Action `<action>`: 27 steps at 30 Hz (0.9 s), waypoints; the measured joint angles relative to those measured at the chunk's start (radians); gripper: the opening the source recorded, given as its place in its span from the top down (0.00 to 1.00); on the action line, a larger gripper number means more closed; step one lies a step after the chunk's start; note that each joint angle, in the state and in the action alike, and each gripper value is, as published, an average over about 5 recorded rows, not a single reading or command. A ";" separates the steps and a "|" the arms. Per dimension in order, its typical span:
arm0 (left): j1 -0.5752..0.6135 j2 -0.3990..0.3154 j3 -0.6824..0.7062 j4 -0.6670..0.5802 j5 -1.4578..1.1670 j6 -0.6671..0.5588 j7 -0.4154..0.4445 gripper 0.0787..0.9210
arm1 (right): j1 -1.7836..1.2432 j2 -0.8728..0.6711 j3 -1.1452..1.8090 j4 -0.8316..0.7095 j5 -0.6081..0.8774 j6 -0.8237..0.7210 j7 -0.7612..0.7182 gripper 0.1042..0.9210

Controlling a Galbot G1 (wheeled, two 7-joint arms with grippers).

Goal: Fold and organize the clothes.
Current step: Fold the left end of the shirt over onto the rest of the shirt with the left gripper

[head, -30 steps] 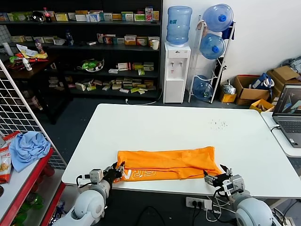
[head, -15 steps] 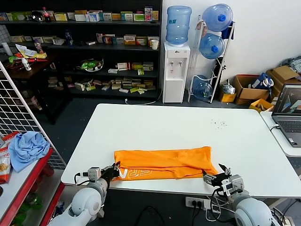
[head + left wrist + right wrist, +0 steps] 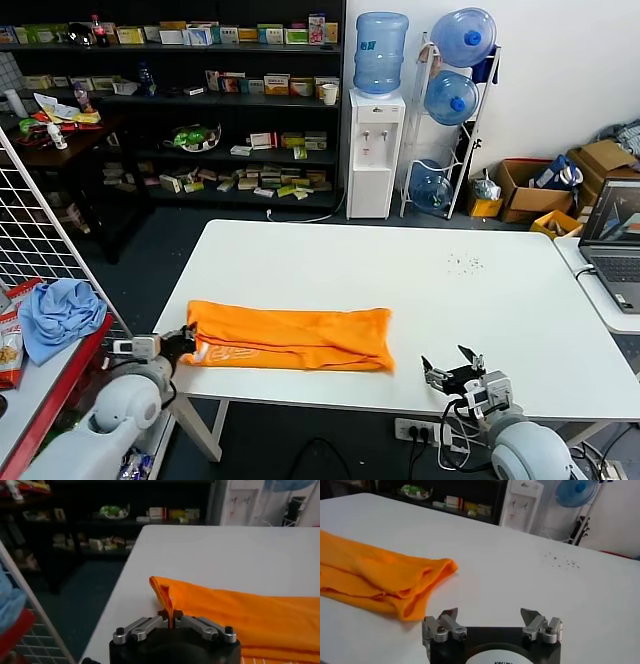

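The orange T-shirt (image 3: 290, 337) lies folded into a long band on the white table (image 3: 400, 270), near the front left edge, with white lettering showing at its left end. My left gripper (image 3: 186, 342) is shut on the shirt's left end, pinching a raised ridge of orange cloth (image 3: 167, 596) between the jaws of the left gripper (image 3: 170, 621). My right gripper (image 3: 452, 366) stands open over the table's front edge, a little right of the shirt's right end (image 3: 427, 575). Nothing sits between the fingers of the right gripper (image 3: 490, 617).
A red rack at the left holds a light blue cloth (image 3: 60, 312) and a snack bag (image 3: 12, 335). A laptop (image 3: 615, 240) sits on a side table at the right. Shelves (image 3: 180, 100), a water dispenser (image 3: 378, 120) and boxes (image 3: 530, 185) stand behind.
My left gripper closed on the shirt's left end and dragged the whole shirt leftward along the front edge. The right gripper stayed open near its place, now apart from the cloth.
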 measured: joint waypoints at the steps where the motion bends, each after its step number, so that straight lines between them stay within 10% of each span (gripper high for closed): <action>1: -0.003 0.011 -0.005 0.005 0.001 -0.002 -0.001 0.95 | 0.001 0.002 -0.002 0.000 -0.003 0.002 0.001 0.12; 13: 0.014 0.033 0.012 -0.125 -0.022 0.007 -0.052 0.95 | -0.014 0.019 -0.011 -0.011 -0.047 0.031 0.015 0.12; 27: -0.054 -0.149 0.209 -0.230 -0.015 0.020 -0.150 0.95 | -0.028 0.043 0.029 -0.039 -0.129 0.098 0.023 0.12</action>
